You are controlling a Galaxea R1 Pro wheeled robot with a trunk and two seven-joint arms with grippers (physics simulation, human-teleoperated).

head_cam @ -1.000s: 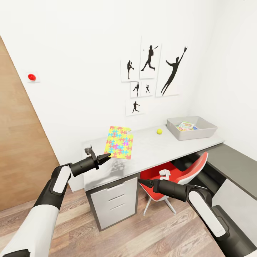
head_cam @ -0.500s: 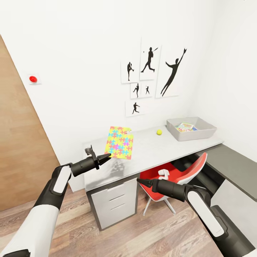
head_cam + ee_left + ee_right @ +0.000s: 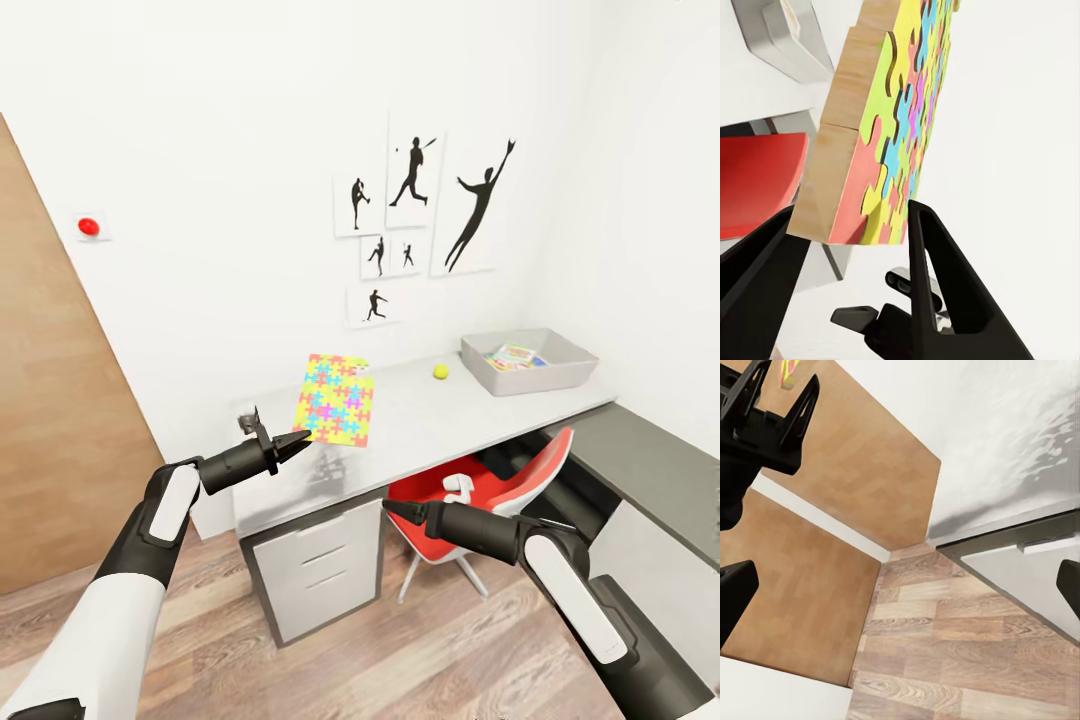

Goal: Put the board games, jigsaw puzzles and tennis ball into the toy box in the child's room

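Jigsaw puzzle (image 3: pixel 334 399) hangs upright in the air, pinched by its lower corner in the left end effector (image 3: pixel 297 439), whose two fingers (image 3: pixel 937 277) close on the corner's two faces, the printed side and the plain wooden back. It sits just ahead of that end effector and above the near end of the surface (image 3: pixel 420 420). The right end effector (image 3: pixel 389 509) is held lower, in front of the red chair (image 3: pixel 500 485) and below the surface's edge; its wrist view catches both fingertips at opposite edges, well apart, so it stands wide with nothing between them. Beside the right end effector, toward the left arm, is the white three-drawer unit (image 3: pixel 320 570) under the surface.

Farther out from the left end effector, beyond the puzzle along the surface, lies the tennis ball (image 3: pixel 440 371), alone on the grey top. Beyond the ball, at the far end, rests the toy box (image 3: pixel 529 362), with a colourful flat board game (image 3: pixel 514 357) lying inside it. On the wall behind hang black sports-silhouette pictures (image 3: pixel 420 220), and a red round button (image 3: pixel 89 227) sits on the wall off to the left arm's side.
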